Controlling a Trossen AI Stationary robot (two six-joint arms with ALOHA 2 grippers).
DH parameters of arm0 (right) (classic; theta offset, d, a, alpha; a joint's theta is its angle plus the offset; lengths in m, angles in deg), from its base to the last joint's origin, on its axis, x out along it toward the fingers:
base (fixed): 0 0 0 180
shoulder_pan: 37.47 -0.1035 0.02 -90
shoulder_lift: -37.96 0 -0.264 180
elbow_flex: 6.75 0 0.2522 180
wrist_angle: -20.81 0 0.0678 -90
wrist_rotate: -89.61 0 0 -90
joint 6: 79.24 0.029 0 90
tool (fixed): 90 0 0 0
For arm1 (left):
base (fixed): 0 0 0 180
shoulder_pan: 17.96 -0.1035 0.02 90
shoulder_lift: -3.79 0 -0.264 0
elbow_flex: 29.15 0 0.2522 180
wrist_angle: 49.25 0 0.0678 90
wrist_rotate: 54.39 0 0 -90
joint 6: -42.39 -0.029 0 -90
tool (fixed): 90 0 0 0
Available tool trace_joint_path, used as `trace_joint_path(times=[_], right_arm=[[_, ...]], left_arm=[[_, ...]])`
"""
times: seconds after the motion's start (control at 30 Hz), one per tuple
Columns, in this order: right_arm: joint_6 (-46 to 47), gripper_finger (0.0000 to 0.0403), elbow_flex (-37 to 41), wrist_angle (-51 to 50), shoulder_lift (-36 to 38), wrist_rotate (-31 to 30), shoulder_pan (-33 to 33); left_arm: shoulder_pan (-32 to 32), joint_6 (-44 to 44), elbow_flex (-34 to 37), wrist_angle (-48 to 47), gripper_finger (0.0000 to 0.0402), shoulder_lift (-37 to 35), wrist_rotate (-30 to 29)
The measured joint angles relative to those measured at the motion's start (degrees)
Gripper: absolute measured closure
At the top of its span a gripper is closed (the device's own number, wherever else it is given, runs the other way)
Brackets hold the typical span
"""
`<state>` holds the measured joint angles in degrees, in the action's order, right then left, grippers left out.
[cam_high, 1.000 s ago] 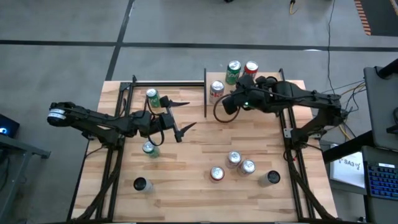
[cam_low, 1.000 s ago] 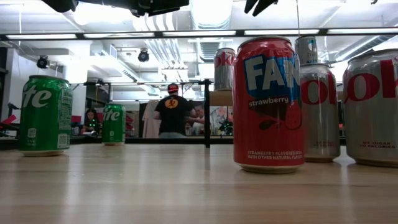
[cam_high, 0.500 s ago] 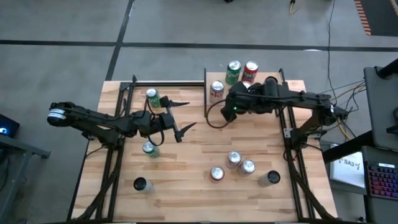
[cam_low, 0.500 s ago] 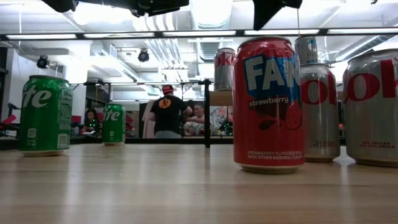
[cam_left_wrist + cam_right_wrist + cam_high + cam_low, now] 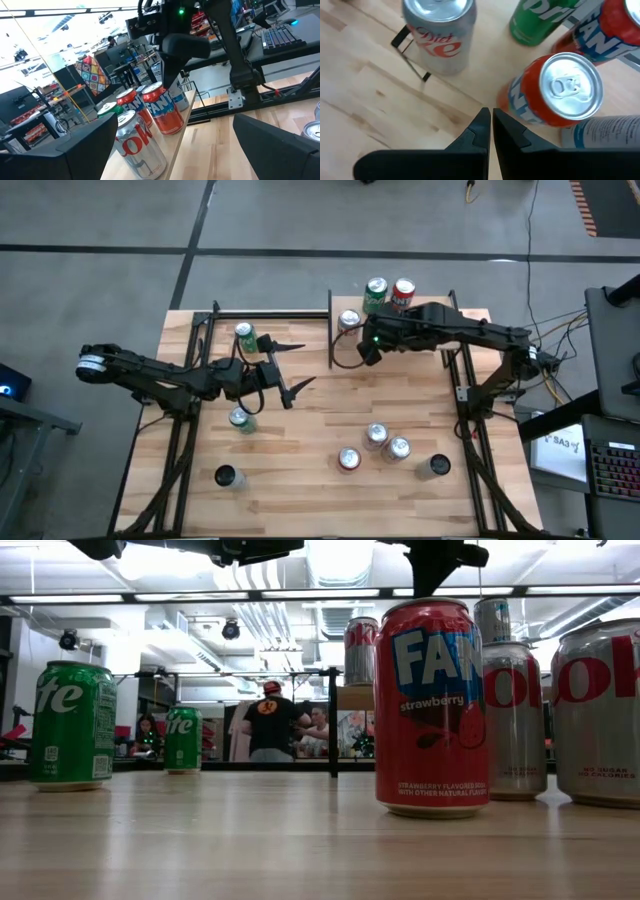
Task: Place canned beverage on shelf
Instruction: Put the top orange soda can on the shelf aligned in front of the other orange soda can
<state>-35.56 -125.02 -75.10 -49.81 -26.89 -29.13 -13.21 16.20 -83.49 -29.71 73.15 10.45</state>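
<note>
Butcher-block tabletop (image 5: 320, 420) strewn with cans, with the shelf (image 5: 400, 330) at its far edge already stocked.

Several cans are seen standing on the shelf: a silver Diet Coke can (image 5: 440, 35), a green can (image 5: 540, 20) and red Fanta cans (image 5: 555, 95), all upright and packed close. The right gripper (image 5: 490, 127) is held above them with its jaws pressed together, nothing between them. The left gripper (image 5: 290, 370) is parked mid-table, jaws spread and empty, beside a green can (image 5: 245, 336). More cans (image 5: 375, 445) are left on the tabletop. A nearby shelf can could probably be clipped and toppled by the right gripper, so tightly are they crowded.
</note>
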Motion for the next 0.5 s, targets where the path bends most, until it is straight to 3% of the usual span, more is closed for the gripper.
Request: trace_joint_path(times=[0.5], right_arm=[[-2.33,0.0394,0.06,-0.68,-0.41,-0.04,3.37]], left_arm=[[0.0,-0.1,0.0,0.04,0.0019,0.0,0.01]])
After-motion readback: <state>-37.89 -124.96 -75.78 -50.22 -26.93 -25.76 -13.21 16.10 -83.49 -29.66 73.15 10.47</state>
